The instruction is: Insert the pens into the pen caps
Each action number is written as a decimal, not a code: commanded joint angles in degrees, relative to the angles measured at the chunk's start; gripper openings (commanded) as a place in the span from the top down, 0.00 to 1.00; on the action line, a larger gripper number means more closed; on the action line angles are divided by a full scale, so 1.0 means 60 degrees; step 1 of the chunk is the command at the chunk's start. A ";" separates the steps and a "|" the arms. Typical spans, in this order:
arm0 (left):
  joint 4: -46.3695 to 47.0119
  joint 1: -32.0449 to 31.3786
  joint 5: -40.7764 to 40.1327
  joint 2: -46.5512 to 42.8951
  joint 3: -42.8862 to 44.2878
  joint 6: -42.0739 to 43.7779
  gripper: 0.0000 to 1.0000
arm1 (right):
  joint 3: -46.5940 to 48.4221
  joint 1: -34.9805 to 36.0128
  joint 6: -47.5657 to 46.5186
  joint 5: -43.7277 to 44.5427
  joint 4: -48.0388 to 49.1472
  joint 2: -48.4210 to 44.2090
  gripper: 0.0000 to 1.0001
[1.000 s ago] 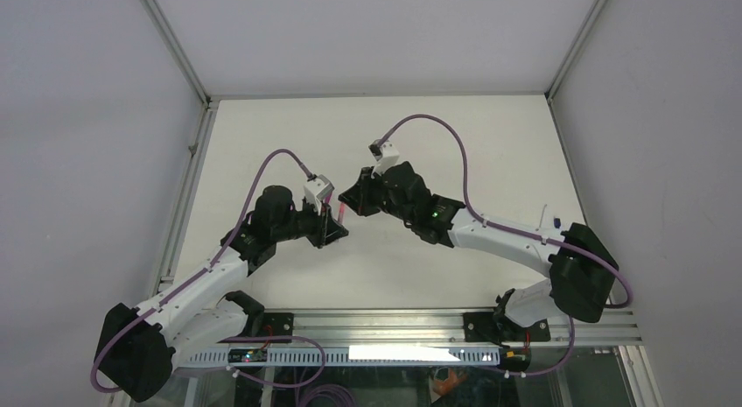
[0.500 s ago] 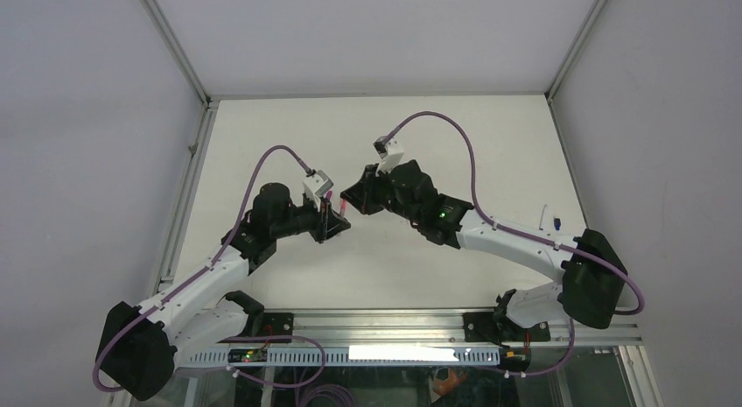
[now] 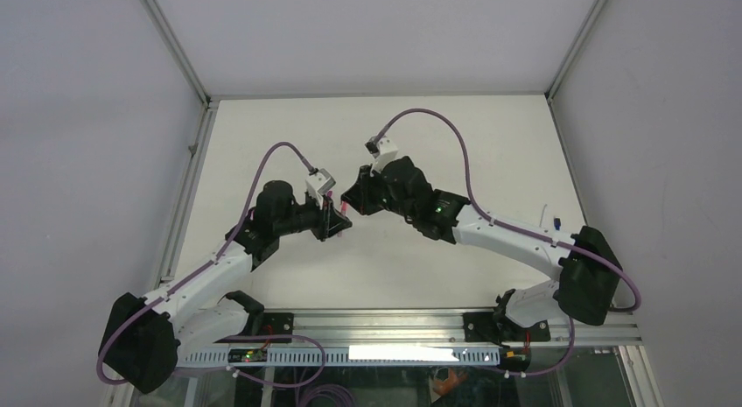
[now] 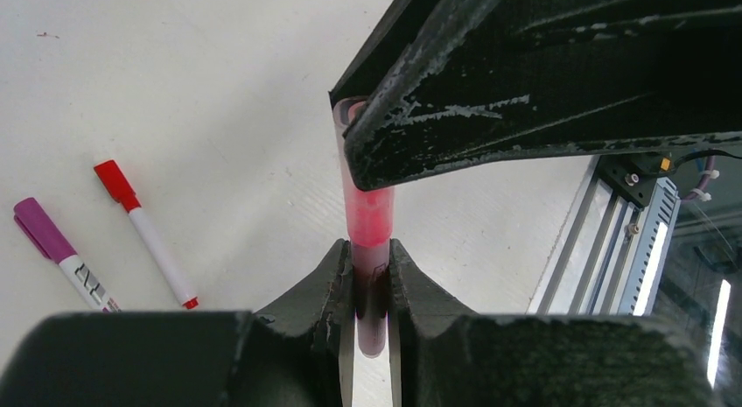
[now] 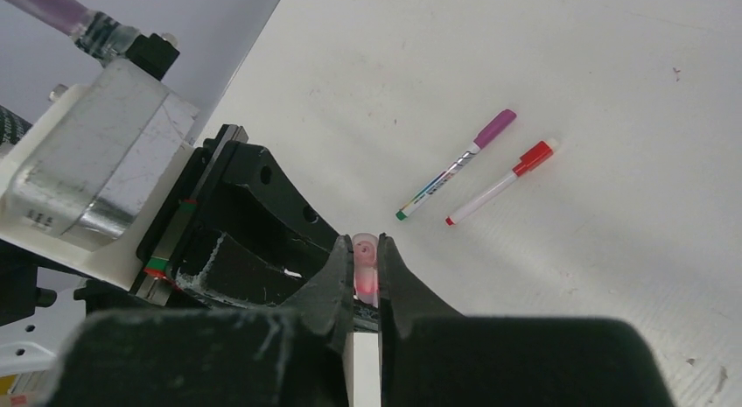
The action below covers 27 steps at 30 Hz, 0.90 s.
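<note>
Top external view shows me both arms reaching in over the middle of the tabletop (image 3: 472, 136), a little toward its left edge. The left pincer (image 3: 332, 220) and the right pincer (image 3: 351, 202) are tip to tip there, with the pink pen (image 3: 343, 211) bridging the small gap between them and held clear of the surface.

On my left wrist feed, the left pincer is clamped on the lower, darker end of that pen. The pen stands straight up from between the fingers, and its pale upper end runs behind a black finger of the right pincer. I cannot make out any joint along it.

On my right wrist feed, the right pincer is closed tight on a pink, round-ended piece right at its tips, with the left pincer's body just behind it. I take this to be the other end of the same pen.

Two more pens lie flat on the tabletop, side by side, nearly parallel and not touching: a purple-capped pen (image 5: 459, 172) with a green tip, and a red-capped pen (image 5: 497, 186) with a red tip.

Close to the right edge I see a small blue piece (image 3: 556, 221), too small for me to name.
</note>
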 commanded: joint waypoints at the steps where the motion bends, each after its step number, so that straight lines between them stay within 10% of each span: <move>1: 0.4167 0.0148 -0.0347 0.0091 0.1658 0.0366 1.00 | -0.0109 0.0047 -0.0948 -0.1076 -0.4346 0.0027 0.88; 12: 0.2400 0.0101 -0.0264 0.3328 0.2577 -0.0198 1.00 | 0.0116 -0.3635 -0.1370 0.1510 -0.4002 -0.3829 0.45; 20: -0.3638 -0.1546 -0.4774 0.6229 0.6060 0.0453 1.00 | -0.0084 -0.4734 -0.1082 0.2519 -0.5818 -0.4374 0.43; 27: -0.5661 -0.2190 -0.6464 0.7719 0.7173 -0.0372 1.00 | -0.0809 -0.5416 -0.0486 0.2383 -0.5985 -0.4687 0.43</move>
